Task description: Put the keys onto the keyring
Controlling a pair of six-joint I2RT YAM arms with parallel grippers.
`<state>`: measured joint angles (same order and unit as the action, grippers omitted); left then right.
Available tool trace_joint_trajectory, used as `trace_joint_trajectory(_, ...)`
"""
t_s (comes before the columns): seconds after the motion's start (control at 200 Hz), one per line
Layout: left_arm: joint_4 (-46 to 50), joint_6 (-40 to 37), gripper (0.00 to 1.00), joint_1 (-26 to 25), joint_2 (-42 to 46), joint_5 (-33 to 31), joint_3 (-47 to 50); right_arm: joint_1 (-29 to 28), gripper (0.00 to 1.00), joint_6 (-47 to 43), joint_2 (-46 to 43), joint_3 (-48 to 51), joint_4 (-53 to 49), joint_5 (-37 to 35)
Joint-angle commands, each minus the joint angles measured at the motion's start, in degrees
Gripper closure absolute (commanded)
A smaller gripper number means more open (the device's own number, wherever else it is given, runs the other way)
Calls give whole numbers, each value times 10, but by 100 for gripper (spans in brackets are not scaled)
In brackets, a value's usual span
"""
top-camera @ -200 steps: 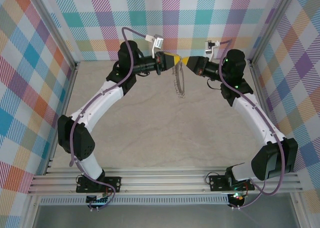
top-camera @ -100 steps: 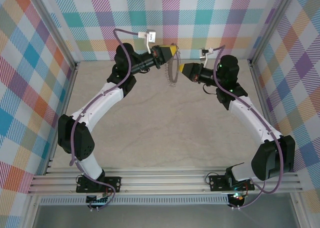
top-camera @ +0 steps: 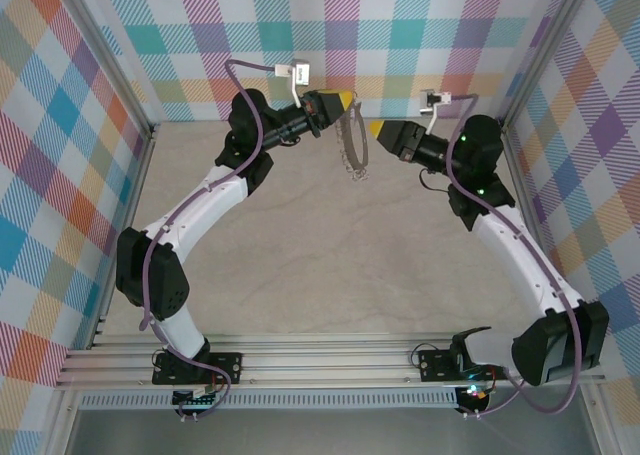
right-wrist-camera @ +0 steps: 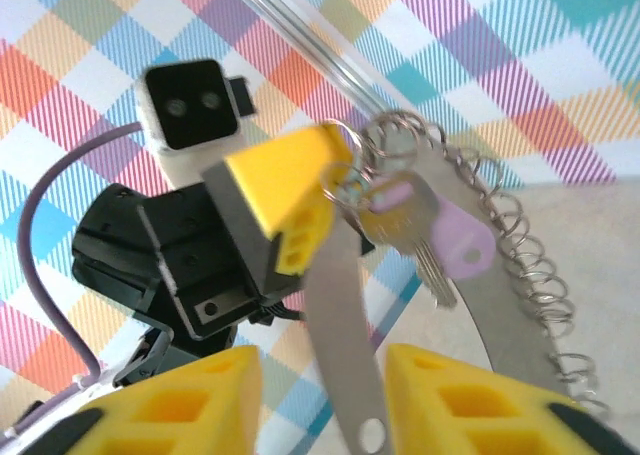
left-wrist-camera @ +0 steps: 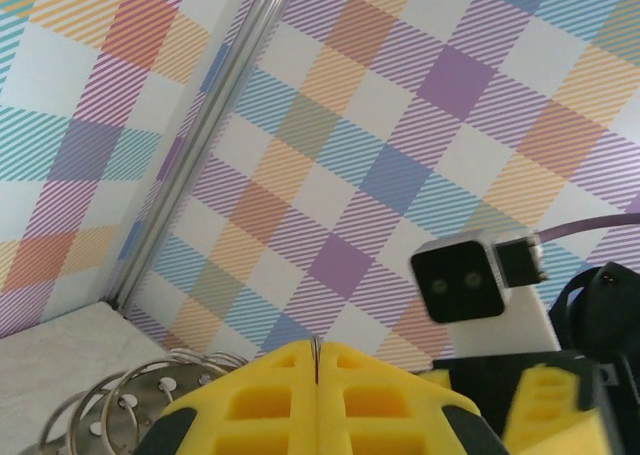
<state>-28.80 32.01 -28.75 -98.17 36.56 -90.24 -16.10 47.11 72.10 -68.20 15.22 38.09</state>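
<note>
My left gripper is raised near the back wall and shut on the top of the keyring, which hangs edge-on below it. In the left wrist view the hoop's thin edge shows pinched between the shut yellow fingers, with small silvery rings at lower left. In the right wrist view the keys, lilac-headed with a grey blade, dangle from small rings at the top of the keyring, beside the left fingertip. My right gripper is open, and the hoop's grey band hangs just beyond its fingertips. It stands just right of the ring.
Plaid walls close in the back and both sides, with metal posts in the back corners. The beige table top lies well below both grippers. Aluminium rails carry the arm bases at the near edge.
My right gripper has opened and drawn back to the right, away from the ring. The left gripper rose toward the back wall, then held still with the ring.
</note>
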Motion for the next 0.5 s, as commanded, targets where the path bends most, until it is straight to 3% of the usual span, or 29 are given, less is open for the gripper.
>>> trace_joint_trajectory(0.0,-53,19,100,2,17,12,-2,1,56,-54,-2,-27,14,-20)
trace_joint_trajectory(0.185,-75,45,100,2,12,24,-9,1,54,-121,2,-33,5,-27)
trace_joint_trajectory(0.495,-101,79,100,1,3,44,-21,-1,50,-134,16,-21,38,2)
